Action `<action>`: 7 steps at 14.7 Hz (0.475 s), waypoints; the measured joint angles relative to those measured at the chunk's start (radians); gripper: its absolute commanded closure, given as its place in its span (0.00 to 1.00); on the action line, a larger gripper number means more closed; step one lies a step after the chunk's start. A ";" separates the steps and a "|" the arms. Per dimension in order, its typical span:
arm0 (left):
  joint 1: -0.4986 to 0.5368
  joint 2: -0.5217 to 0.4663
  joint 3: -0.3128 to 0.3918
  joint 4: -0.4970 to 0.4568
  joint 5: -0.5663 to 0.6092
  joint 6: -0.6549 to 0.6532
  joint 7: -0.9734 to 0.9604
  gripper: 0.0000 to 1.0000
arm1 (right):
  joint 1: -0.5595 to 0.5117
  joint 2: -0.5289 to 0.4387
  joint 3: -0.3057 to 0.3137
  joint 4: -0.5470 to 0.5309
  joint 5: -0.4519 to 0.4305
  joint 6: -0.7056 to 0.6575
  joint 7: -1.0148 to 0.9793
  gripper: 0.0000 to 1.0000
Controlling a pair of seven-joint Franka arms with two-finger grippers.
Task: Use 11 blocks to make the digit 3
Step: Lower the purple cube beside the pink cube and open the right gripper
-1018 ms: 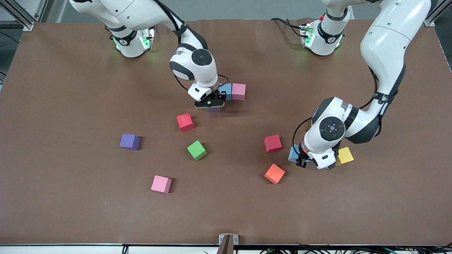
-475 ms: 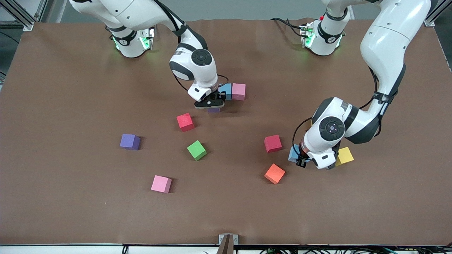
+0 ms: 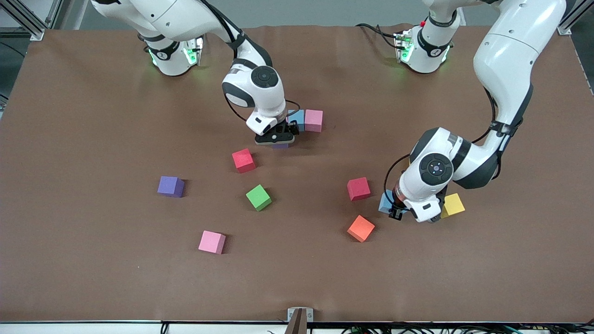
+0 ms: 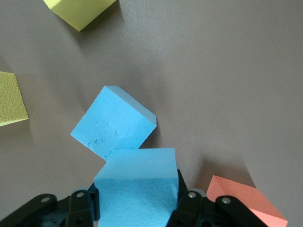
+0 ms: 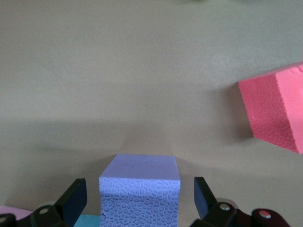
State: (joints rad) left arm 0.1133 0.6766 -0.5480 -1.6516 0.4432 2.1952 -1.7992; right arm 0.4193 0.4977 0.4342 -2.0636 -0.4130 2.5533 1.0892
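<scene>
purple block down by the blue-pink pair, my right fingers off it

the purple block sits on the table just beside a light blue block and a pink block, which touch each other in a row; the purple one is nearer the front camera than the blue. my right gripper is low over it, fingers spread wide with gaps on both sides, not gripping. my left gripper is clenched on a second light blue block, at the left arm's end of the table, held in the air clear of a third light blue block on the table. two yellow cubes lie near it, one seen in front view. loose on the table: red block, another red block, green block, orange block, second purple block, second pink block.
</scene>
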 measured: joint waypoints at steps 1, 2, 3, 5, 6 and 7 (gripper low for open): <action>0.000 0.000 0.000 0.000 0.000 0.000 0.000 0.73 | 0.000 0.000 -0.001 0.003 0.000 -0.001 0.000 0.00; 0.000 0.000 0.000 0.000 0.000 0.000 0.000 0.73 | 0.000 0.000 -0.002 0.006 0.000 -0.003 0.000 0.00; 0.000 0.000 0.000 0.000 0.000 0.000 0.000 0.73 | 0.000 0.000 -0.002 0.011 0.000 -0.008 0.000 0.00; -0.001 0.000 0.000 0.000 0.000 0.000 0.000 0.73 | -0.002 -0.003 -0.002 0.030 0.000 -0.037 0.000 0.00; -0.001 0.000 0.000 0.000 0.000 0.000 0.000 0.73 | -0.006 -0.009 -0.002 0.041 0.000 -0.056 0.000 0.00; -0.001 0.000 0.000 0.000 0.000 0.000 0.000 0.73 | -0.014 -0.019 -0.002 0.046 0.000 -0.067 0.000 0.00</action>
State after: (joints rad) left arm 0.1127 0.6768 -0.5479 -1.6516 0.4432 2.1952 -1.7992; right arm 0.4055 0.4790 0.4321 -2.0172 -0.4132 2.4864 1.0891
